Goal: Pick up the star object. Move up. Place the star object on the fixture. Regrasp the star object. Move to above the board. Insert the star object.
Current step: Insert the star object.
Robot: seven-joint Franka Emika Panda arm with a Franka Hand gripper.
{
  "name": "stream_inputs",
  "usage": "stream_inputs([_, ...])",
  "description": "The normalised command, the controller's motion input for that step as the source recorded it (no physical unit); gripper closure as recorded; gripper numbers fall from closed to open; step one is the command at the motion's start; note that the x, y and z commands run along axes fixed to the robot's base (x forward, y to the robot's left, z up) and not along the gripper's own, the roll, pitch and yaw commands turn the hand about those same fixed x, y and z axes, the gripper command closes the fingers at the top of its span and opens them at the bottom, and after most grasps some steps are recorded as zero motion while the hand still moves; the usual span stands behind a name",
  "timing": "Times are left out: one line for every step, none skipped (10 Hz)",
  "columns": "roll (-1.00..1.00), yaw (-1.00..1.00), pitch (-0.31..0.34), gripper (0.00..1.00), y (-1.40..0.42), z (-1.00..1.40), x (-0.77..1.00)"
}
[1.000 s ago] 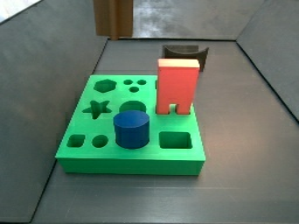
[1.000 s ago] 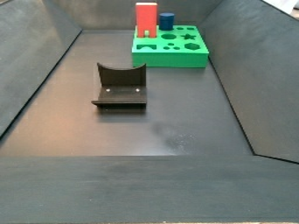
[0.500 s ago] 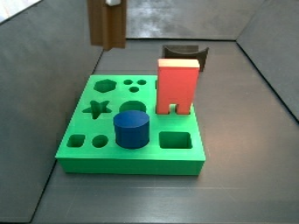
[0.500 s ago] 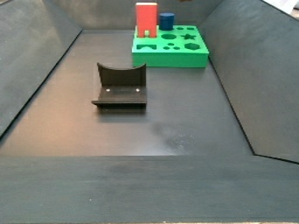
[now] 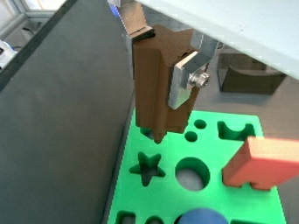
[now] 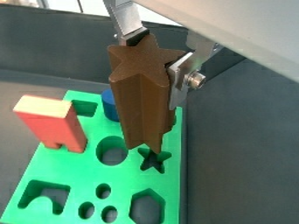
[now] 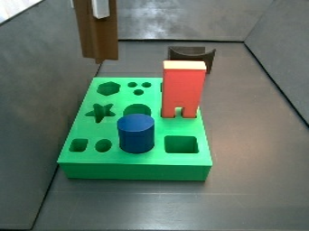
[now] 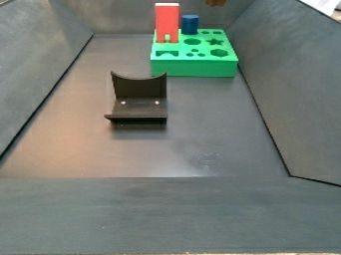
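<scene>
Two-finger silver parallel-jaw tool (image 5: 163, 74) closed on slim dark brown star-section prism (image 6: 142, 101), prism hanging upright, long axis vertical; flat silver finger plate (image 6: 180, 73) with screw pressed against prism side in both wrist views; in side view tool (image 7: 96, 7) sits at upper edge, high above desk, arm out of view

Star object (image 6: 142, 101): slim dark brown star-section prism, upright, clamped in the gripper (image 6: 149, 66) between its silver fingers (image 6: 179, 74), hanging in the air over the board (image 6: 70, 179), lower end above the star hole (image 6: 149, 158). Board: bright green square slab, flat on the tabletop (image 8: 186, 139). Fixture (image 8: 136, 98): dark block with curved cut-out, on the tabletop, well apart from the board.
</scene>
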Motion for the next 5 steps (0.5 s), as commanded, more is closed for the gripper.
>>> stream_inputs([-0.3,-0.12,-0.363,1.0,0.0,0.0,-0.1])
stream_inputs([-0.1,-0.03,-0.176,1.0,0.0,0.0,-0.09])
stream_inputs([0.0,0.0,-0.037,1.0,0.0,-0.05,-0.05])
stream_inputs([0.0,-0.1,-0.23,1.0,-0.06,-0.66,-0.05])
stream_inputs([0.0,-0.1,-0.211,1.0,-0.07,-0.61,-0.07])
